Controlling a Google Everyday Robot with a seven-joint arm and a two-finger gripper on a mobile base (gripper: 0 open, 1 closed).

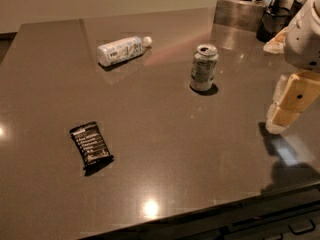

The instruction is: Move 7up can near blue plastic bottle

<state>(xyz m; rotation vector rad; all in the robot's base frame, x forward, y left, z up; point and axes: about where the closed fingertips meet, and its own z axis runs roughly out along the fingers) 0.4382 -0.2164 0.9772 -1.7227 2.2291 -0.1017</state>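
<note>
The 7up can stands upright on the brown counter, right of centre toward the back, silver top with pull tab up. The blue plastic bottle lies on its side at the back, left of the can, white cap pointing right. My gripper hangs at the right edge of the view, cream-coloured, well above the counter. It is well to the right of the can and nearer the front, touching nothing.
A black snack wrapper lies at the front left. A metal box, a dark container and other items stand at the back right. The counter's front edge runs along the bottom.
</note>
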